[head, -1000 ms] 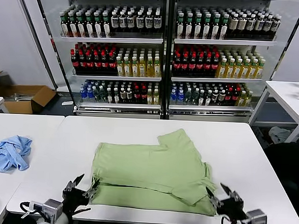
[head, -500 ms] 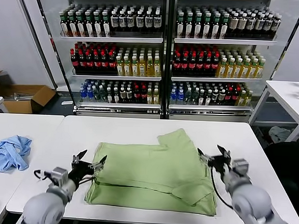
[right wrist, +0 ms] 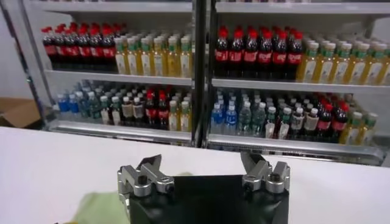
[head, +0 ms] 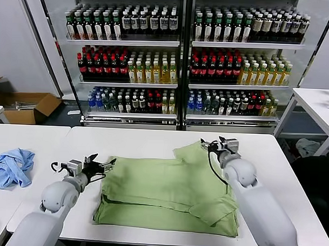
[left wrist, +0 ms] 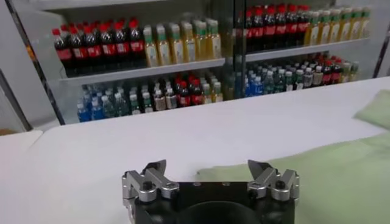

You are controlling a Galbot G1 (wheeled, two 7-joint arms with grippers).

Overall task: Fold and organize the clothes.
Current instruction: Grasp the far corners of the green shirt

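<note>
Lying half-folded, polo shirt long axis across table, sleeve seemingly shelfward, left claw spread, right claw spread

No writing, brand or number can be read anywhere. The bottles on the shelves at twelve o'clock carry labels, but they are too small to make out, and the cardboard box at ten o'clock shows no legible print.

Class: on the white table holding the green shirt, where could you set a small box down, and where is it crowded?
Bare room: the table strip between the shirt and the far edge; also the right side beyond the shirt. Crowded: the left pincer, open, hovers at the shirt's left edge; the right pincer, open, hangs above the far sleeve. The near edge is covered by shirt.
</note>
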